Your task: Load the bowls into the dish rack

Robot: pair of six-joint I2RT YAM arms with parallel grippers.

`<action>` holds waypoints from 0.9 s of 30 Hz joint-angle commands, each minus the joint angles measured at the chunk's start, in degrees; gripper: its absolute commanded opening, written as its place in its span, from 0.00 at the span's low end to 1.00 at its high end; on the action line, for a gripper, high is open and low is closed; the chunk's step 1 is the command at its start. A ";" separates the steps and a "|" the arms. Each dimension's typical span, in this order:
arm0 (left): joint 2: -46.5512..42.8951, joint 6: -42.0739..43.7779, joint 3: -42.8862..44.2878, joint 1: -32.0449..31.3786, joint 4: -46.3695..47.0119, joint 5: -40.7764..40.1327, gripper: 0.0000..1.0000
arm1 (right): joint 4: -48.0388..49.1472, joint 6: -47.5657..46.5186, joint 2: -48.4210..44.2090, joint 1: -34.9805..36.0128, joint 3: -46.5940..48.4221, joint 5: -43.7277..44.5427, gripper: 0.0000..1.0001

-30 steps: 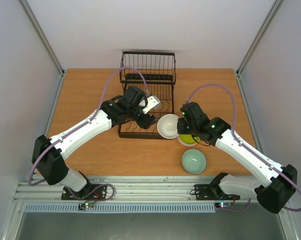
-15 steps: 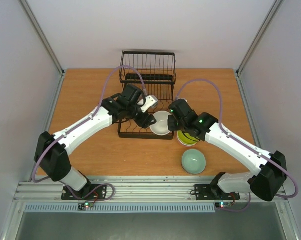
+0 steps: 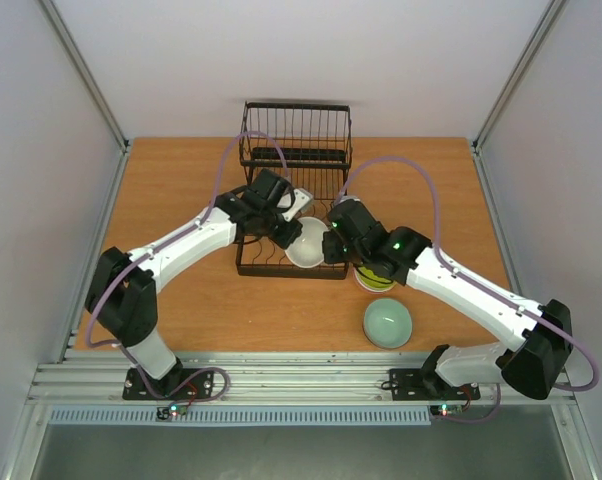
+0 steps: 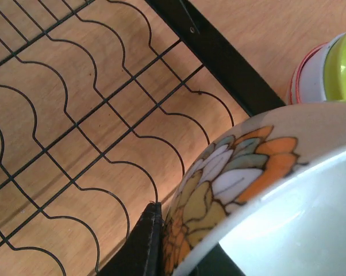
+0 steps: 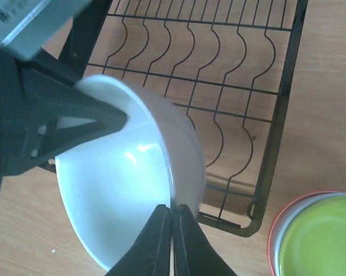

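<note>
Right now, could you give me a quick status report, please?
Left tool and right tool shut on the bowl rim. Bowl above dish rack corner, not slotted. No obstruction seen.

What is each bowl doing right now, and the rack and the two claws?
flowered bowl: held tipped at the rack's near corner.
left gripper: shut on that bowl's rim.
right gripper: shut on the opposite rim.
dish rack: no bowls seen in it.
yellow-green bowl: nested in the red-rimmed bowl, beside the rack.
pale green bowl: upright, alone on the table.
</note>
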 commanded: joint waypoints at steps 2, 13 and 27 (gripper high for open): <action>-0.18 4.38 -0.41 -1.30 -2.19 4.41 0.00 | 5.43 -0.58 -1.23 -1.09 1.18 2.82 0.01; -1.48 5.02 -2.98 6.08 2.31 16.15 0.01 | 10.57 -3.07 -7.20 -2.11 -3.64 -1.71 0.75; 3.44 -6.25 -5.37 22.83 8.84 37.46 0.01 | 21.28 -1.68 -1.52 -4.02 -4.13 -25.60 0.96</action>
